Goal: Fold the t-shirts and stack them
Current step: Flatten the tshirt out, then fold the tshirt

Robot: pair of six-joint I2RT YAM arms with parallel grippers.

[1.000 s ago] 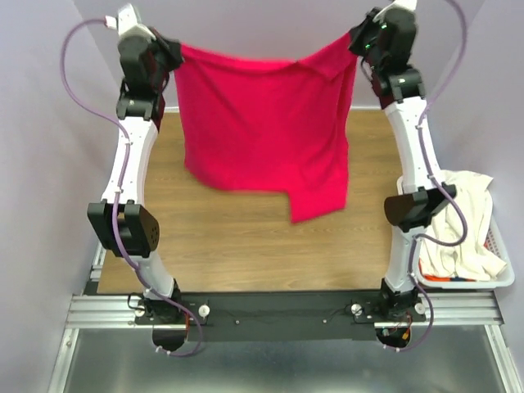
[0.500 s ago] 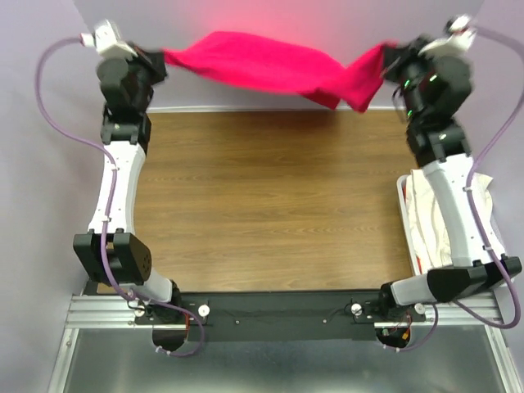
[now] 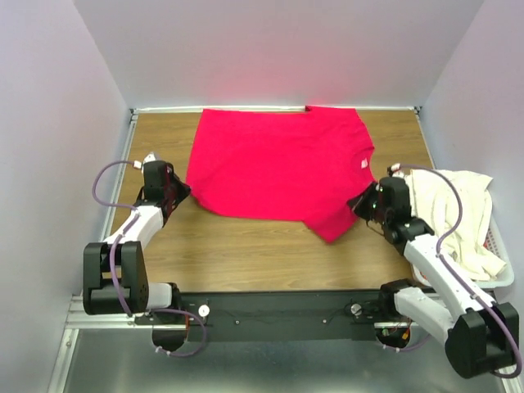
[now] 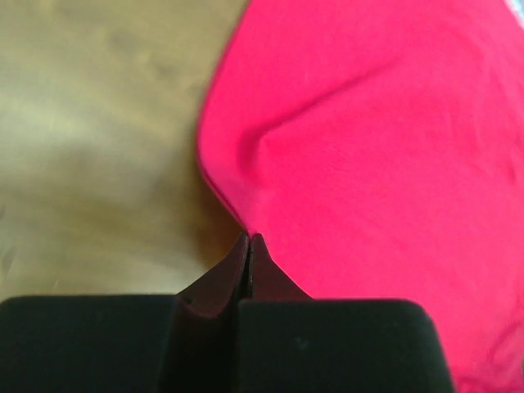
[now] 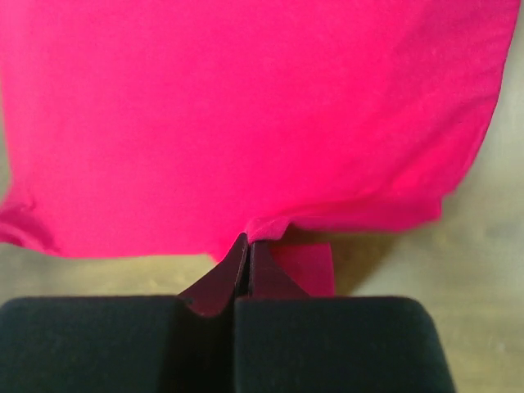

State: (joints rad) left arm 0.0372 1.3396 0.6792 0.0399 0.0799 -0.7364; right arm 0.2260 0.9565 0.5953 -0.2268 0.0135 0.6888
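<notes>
both clamped: my left gripper (image 4: 248, 241) pinches near hem & right gripper (image 5: 248, 241) near collar of red t-shirt (image 3: 274, 164), spread over table (image 3: 246, 246), near edge held up. cream t-shirt (image 3: 458, 221) in basket (image 3: 503, 274). risk: right corner looks doubled under; folding w/o smoothing sets crease

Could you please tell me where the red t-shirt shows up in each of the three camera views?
Top external: the red t-shirt is spread across the far middle of the wooden tabletop, near edge held up.
Left wrist: it fills the right side.
Right wrist: it fills the upper part.
Shared landmark: the wooden tabletop bordering the shirt's edge.
</notes>
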